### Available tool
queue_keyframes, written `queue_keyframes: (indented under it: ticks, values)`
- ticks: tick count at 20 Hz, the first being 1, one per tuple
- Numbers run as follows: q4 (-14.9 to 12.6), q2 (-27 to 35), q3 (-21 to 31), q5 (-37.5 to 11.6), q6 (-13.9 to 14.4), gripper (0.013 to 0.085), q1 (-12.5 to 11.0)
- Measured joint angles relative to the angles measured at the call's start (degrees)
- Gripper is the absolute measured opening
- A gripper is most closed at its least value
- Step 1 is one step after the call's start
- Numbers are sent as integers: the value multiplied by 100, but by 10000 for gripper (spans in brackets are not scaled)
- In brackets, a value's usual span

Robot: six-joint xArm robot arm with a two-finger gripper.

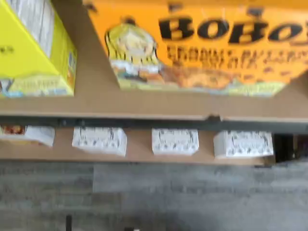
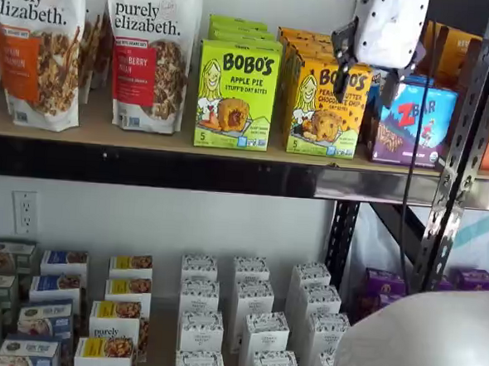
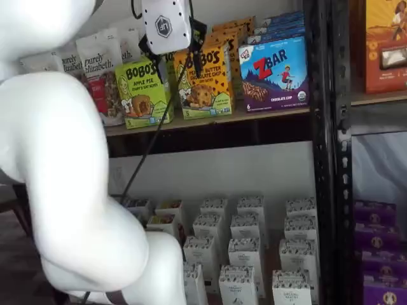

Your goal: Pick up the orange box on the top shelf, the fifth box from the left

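Observation:
The orange box [image 1: 211,45], a yellow-orange "BOBO'S" carton with a cartoon girl, stands on the top shelf [image 1: 144,103]. In both shelf views it [image 2: 328,113] [image 3: 205,86] stands between the lime-green Bobo's box [image 2: 236,95] and the blue ZBar box [image 2: 410,123]. My gripper [image 2: 367,87] [image 3: 172,58] hangs in front of the orange box's upper part. Its two black fingers [image 3: 198,54] show a plain gap and hold nothing. The shelf's black front rail [image 2: 187,169] runs below the boxes.
Purely Elizabeth bags [image 2: 149,53] stand at the shelf's left. A black perforated upright [image 2: 463,138] rises right of the ZBar box. Several white boxes [image 2: 250,299] fill the lower shelf. My white arm [image 3: 70,178] blocks the left of a shelf view.

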Motion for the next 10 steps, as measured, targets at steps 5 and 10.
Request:
queue_keyframes:
  ticks: [5,10]
  values:
    - [-29,83,193,-835,72,850,77]
    - [110,206,257,-1258,32,850,59]
